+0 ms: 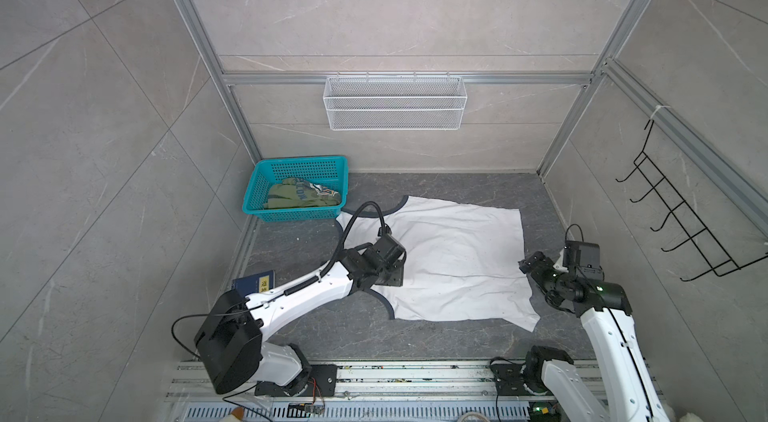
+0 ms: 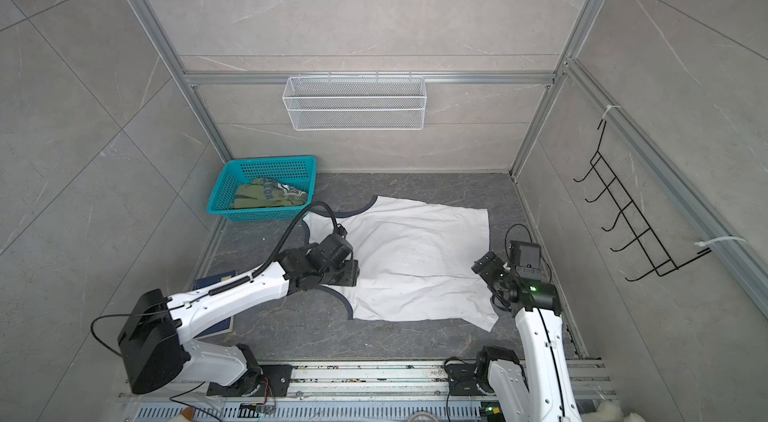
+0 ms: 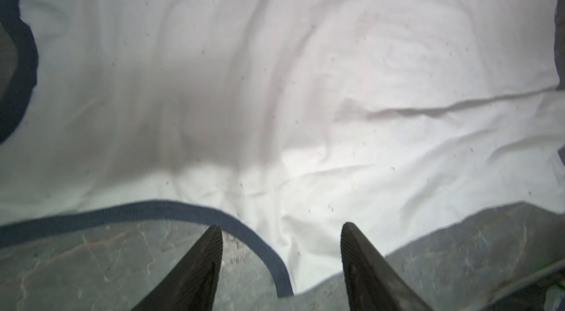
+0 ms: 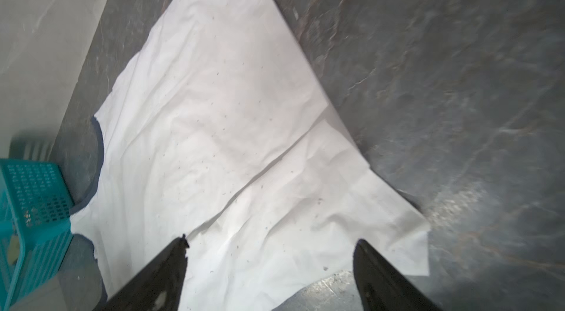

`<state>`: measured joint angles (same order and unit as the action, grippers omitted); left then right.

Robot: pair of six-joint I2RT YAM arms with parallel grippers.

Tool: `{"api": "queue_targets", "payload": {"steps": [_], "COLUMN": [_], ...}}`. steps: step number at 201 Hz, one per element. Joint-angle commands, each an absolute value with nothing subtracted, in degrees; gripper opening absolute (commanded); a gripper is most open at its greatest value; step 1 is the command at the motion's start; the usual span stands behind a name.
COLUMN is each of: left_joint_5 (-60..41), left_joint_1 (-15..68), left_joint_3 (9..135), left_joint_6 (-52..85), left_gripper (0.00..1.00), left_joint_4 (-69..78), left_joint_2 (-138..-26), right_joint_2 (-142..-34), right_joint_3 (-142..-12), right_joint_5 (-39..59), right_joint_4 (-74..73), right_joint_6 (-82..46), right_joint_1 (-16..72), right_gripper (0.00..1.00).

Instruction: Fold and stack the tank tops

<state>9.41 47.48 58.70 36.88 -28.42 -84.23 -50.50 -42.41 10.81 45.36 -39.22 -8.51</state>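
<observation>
Left fingers (image 3: pixel 195 269) are spread wide with nothing between them, hanging just over the navy armhole trim of the white tank top (image 1: pixel 449 258). Right fingers (image 4: pixel 159 275) are the same: spread, empty, sitting over the hem corner of that top. Neither is pinching cloth.

In both top views the white top lies spread out in the middle of the table (image 1: pixel 415 337), neck end towards 9 o'clock and hem towards 3. The left fingers are at its 8 o'clock edge and the right at its 3 o'clock edge. A long crease runs across it and there are plenty of small wrinkles, so it's not perfectly flat.

The olive tank top (image 1: pixel 301 195) is bunched up in the teal basket (image 1: pixel 299 160), at 10 o'clock from the white one. There's a dark blue book (image 1: pixel 253 281) at 8 o'clock, half under the left arm.

My take on handling: it's thin, limp and very light, so it'll sag and drag wherever it isn't held. I'd pinch the thicker navy trim and the hem corners, one per arm, and lift both sides evenly.
</observation>
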Motion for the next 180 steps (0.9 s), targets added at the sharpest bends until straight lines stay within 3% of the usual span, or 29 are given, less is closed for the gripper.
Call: {"api": "queue_targets", "payload": {"steps": [1,44,113,147,180], "left_joint_5": [4.01,4.6,6.31,8.76,8.9], "left_joint_1": [43.71,40.52,39.0,44.12,52.15], "left_joint_3": [60.55,63.1,56.1,50.42,52.99], "left_joint_6": [32.89,31.26,36.09,44.26,50.2], "left_gripper": [0.66,0.68,0.69,0.71,0.72], "left_joint_4": [-22.81,-20.44,-19.34,-18.74,-17.85], "left_joint_2": [-91.31,-101.1,-101.98,-98.55,-100.53], "right_joint_2": [-55.69,-60.23,-76.53,-83.47,-91.01], "right_joint_3": [-39.63,-32.1,-33.47,-36.88,-45.87], "right_joint_5": [15.3,11.02,4.66,5.84,2.47], "right_joint_4": [40.14,33.75,29.88,26.23,26.35], "right_joint_6": [-38.9,-45.24,-45.65,-43.08,-39.18], "right_joint_1": [-3.24,4.71,4.55,-2.37,-4.98], "right_gripper": [0.86,0.88,0.92,0.93,0.94]}}
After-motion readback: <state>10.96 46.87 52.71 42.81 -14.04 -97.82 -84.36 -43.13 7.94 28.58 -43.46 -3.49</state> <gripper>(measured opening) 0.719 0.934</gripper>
